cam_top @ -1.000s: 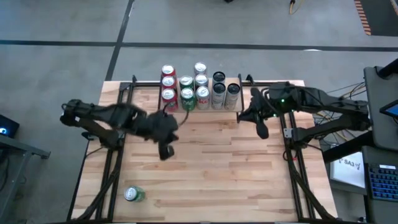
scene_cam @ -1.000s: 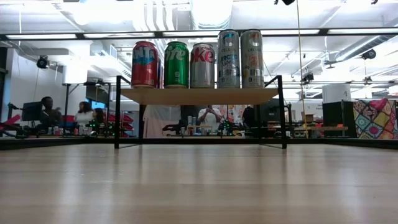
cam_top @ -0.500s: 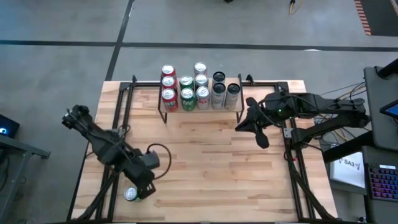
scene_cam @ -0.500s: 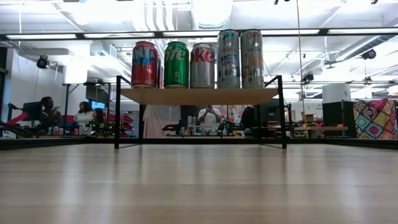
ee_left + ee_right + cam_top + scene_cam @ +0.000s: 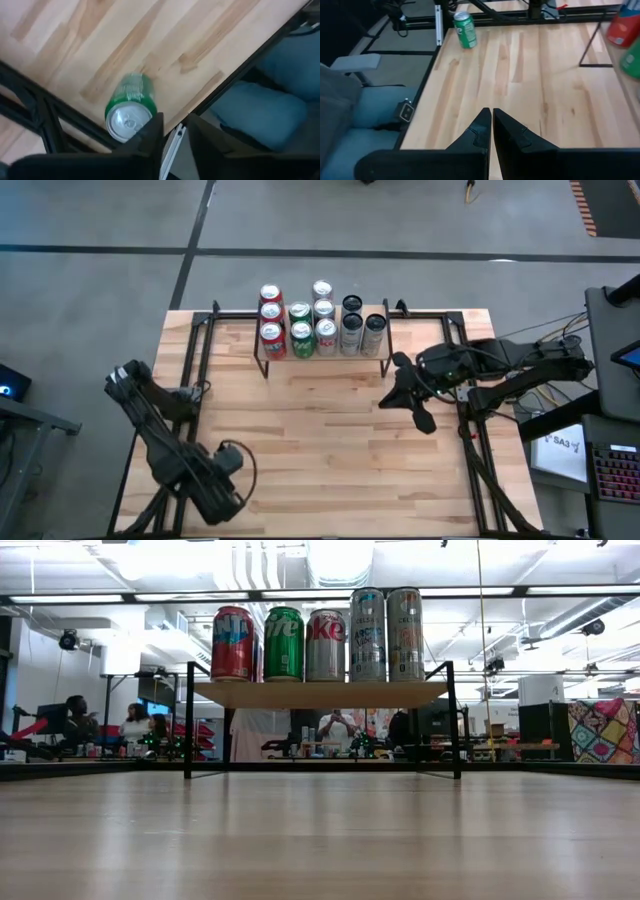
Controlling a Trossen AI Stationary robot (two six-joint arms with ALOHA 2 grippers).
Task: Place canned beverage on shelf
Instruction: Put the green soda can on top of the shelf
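In the high view the left gripper (image 5: 222, 502) is hanging over the table's (image 5: 330, 440) seven o'clock corner, directly above the spot where the green can (image 5: 129, 106) is standing; the arm is hiding the can from overhead, so the can is showing only in the wrist views. In the left wrist view that can is standing upright on the bare wood, silver top turned toward the camera, close to the table's edge and the black frame rail (image 5: 37, 107); the left gripper's own fingers (image 5: 150, 137) are standing slightly parted, a narrow gap between them, and are gripping nothing, with the can standing just beyond their tips. In the right wrist view the same can (image 5: 465, 29) is sitting far across the table near the corner.

The right gripper (image 5: 418, 412) is hovering at about three o'clock on the table, its fingers (image 5: 480, 131) pressed together and empty.

The shelf (image 5: 320, 352) is standing at twelve o'clock by the far edge; it is carrying red, green, silver and dark cans (image 5: 322, 320) in short rows; in the low view they are standing upright (image 5: 320, 636) on the light board (image 5: 320, 693).
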